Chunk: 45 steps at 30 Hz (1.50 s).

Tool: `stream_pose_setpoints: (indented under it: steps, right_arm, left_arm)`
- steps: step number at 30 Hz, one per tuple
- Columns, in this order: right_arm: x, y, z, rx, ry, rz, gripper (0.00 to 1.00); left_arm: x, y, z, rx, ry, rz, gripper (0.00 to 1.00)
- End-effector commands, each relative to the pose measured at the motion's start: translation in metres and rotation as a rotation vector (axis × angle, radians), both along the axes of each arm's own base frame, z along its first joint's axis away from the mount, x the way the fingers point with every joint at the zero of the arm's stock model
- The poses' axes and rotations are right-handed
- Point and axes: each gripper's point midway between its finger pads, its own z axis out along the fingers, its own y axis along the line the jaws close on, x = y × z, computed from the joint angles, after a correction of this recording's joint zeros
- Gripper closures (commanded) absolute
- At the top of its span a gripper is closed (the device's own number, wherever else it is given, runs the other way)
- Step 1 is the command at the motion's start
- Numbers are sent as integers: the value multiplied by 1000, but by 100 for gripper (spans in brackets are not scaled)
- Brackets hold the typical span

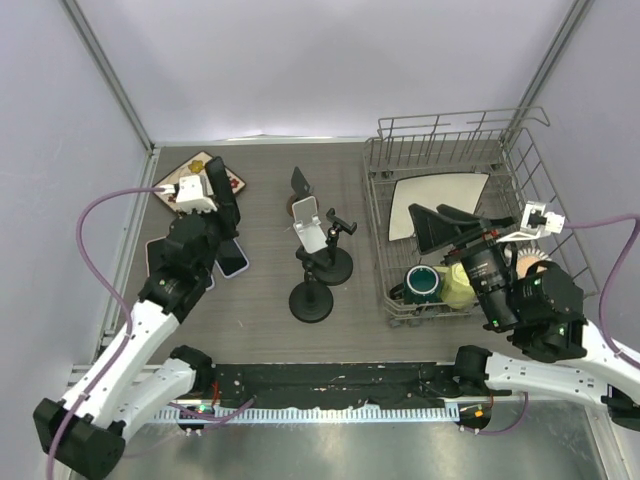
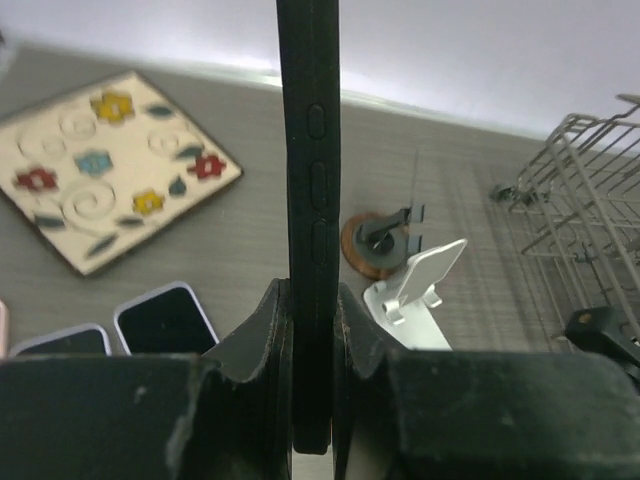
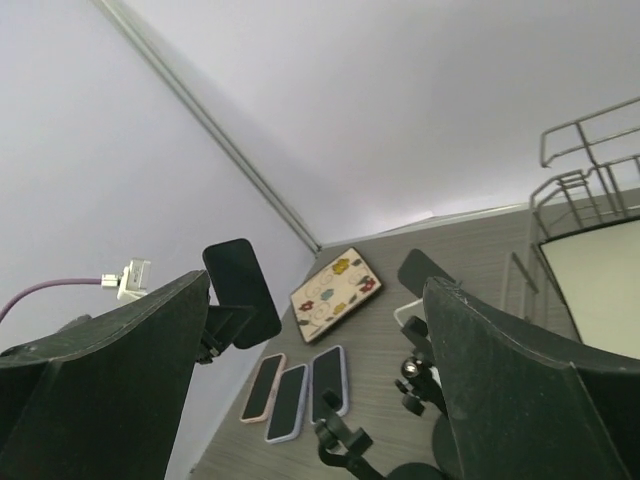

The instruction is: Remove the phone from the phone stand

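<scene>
A black phone (image 2: 312, 150) stands edge-on between the fingers of my left gripper (image 2: 312, 340), which is shut on it. In the top view that gripper (image 1: 218, 205) holds the phone (image 1: 222, 185) in the air over the table's left side, away from the stands. From the right wrist the phone (image 3: 242, 290) shows as a dark slab above the table. A white phone stand (image 1: 310, 228) in the middle carries nothing. My right gripper (image 1: 442, 222) is open over the dish rack, with nothing between its fingers (image 3: 100, 380).
Three phones (image 3: 295, 395) lie flat side by side at the left, near a floral tile (image 2: 100, 165). Two black clamp stands (image 1: 312, 300) and a stand on a brown base (image 2: 380, 240) surround the white one. A wire dish rack (image 1: 520, 150) holds a white plate and a green cup (image 1: 422, 283).
</scene>
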Motion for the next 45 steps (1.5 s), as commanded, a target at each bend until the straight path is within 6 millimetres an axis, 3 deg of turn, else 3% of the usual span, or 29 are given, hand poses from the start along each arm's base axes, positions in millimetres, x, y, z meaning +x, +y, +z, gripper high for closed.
stream_pose_setpoints:
  steps: [1, 2, 3, 10, 12, 13, 15, 21, 27, 34, 39, 45]
  right_arm:
    - [5, -12, -35, -134, 44, -71, 6]
    - [7, -16, -44, -154, 60, -99, 5]
    - [8, -21, -51, -173, 72, -115, 5]
    - [9, -35, -93, -238, 107, -169, 4]
    - [11, -39, -105, -264, 118, -196, 4]
    - [11, -42, -106, -275, 116, -204, 4]
    - [10, -46, -110, -288, 110, -212, 4]
    - [8, -64, -118, -285, 107, -254, 4]
    - [7, -68, -117, -263, 104, -254, 4]
    - [7, -65, -117, -278, 105, -254, 4]
    - [7, -66, -115, -272, 105, -255, 4]
    - [7, -69, -112, -268, 114, -258, 5]
  left_arm:
    - [19, -11, -35, -293, 126, -95, 100]
    - [18, -19, -56, -321, 190, -148, 100]
    - [26, -20, -64, -375, 206, -138, 100]
    - [60, -30, -110, -520, 310, -176, 100]
    - [70, -30, -115, -532, 305, -163, 100]
    - [75, -30, -130, -529, 335, -144, 100]
    - [84, -27, -135, -525, 334, -124, 100]
    - [105, -21, -175, -552, 399, -56, 100]
    - [102, -18, -204, -571, 445, -22, 94]
    - [90, -3, -218, -535, 485, 37, 47]
    - [85, 3, -219, -495, 511, 54, 28]
    - [77, 6, -200, -458, 494, 47, 11]
